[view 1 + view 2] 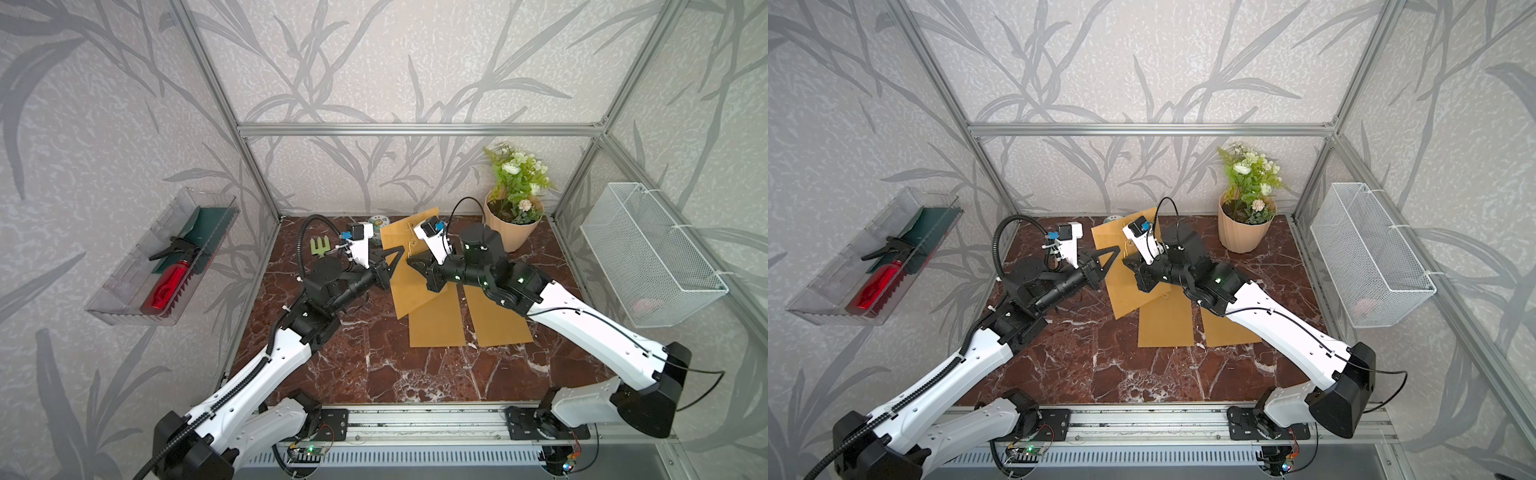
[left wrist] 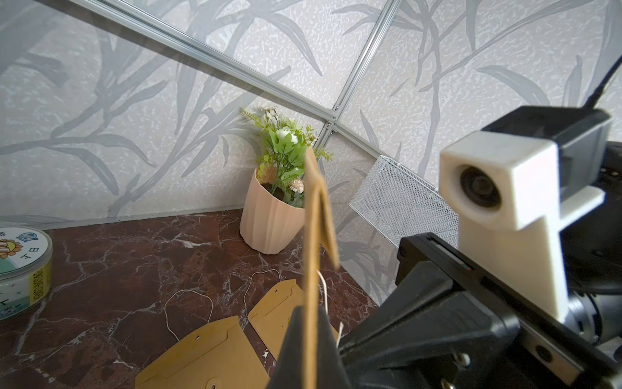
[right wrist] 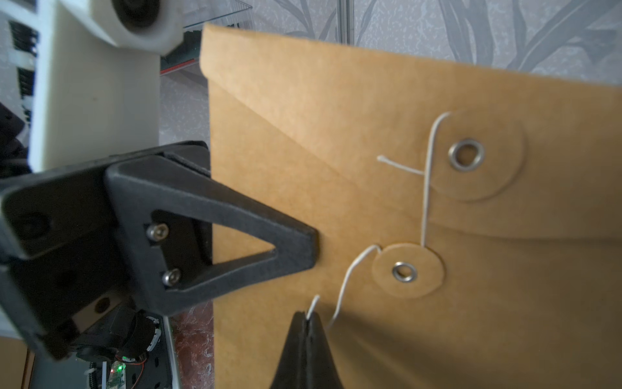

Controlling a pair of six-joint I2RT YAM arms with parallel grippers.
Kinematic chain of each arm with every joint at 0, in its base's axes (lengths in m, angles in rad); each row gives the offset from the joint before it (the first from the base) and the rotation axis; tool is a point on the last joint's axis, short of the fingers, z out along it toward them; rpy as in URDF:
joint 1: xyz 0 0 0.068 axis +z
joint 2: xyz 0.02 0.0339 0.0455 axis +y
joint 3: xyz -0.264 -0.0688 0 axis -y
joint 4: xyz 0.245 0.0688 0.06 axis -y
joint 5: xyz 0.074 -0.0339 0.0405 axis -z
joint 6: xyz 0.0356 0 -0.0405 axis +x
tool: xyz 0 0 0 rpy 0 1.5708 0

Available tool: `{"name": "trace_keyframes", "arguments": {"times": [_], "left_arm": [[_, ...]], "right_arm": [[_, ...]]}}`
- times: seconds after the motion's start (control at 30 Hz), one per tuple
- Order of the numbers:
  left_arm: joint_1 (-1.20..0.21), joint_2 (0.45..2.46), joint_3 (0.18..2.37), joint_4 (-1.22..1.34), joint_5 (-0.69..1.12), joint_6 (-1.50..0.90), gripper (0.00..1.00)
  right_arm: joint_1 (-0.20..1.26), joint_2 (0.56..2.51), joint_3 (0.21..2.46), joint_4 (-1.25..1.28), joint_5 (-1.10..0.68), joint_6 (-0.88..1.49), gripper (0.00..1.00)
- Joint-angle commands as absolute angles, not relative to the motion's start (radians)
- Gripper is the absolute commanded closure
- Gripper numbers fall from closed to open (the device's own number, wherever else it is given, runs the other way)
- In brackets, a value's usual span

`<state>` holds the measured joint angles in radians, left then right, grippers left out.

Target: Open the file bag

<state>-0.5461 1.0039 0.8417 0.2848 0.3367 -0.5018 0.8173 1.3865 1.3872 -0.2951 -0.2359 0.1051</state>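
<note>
File bag (image 1: pixel 409 291) stands upright at centre frame in both top views. Your left gripper (image 1: pixel 399 252) clamps its edge; your right gripper (image 1: pixel 410 261) pinches the string (image 3: pixel 425 202). A straight pull could tighten the wrap or tear the lower button (image 3: pixel 405 272).

Near tabletop (image 1: pixel 374 374) lies open; raised file bag (image 1: pixel 411 299), flat envelopes (image 1: pixel 436 328), flower pot (image 1: pixel 513 232), tin (image 1: pixel 379 222) crowd the back.

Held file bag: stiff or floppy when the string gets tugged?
Likely stiff: the file bag stands straight above the left gripper, clamped on one edge, without sagging. Probably light: thin card. The string, pinched in the right gripper, looks limp, so a tug may twist the bag.
</note>
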Motion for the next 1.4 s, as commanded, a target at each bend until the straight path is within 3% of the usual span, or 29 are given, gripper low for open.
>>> {"name": "trace_keyframes", "arguments": {"times": [0.0,1.37], "left_arm": [[-0.546,0.991,0.862,0.324,0.322,-0.508,1.00],[-0.540,0.948,0.867,0.285,0.314,-0.486,1.00]], "right_arm": [[0.824,1.353,1.374,-0.278,-0.226,0.113,1.00],[0.802,1.288,1.327,-0.352,-0.132,0.080,1.00]]}}
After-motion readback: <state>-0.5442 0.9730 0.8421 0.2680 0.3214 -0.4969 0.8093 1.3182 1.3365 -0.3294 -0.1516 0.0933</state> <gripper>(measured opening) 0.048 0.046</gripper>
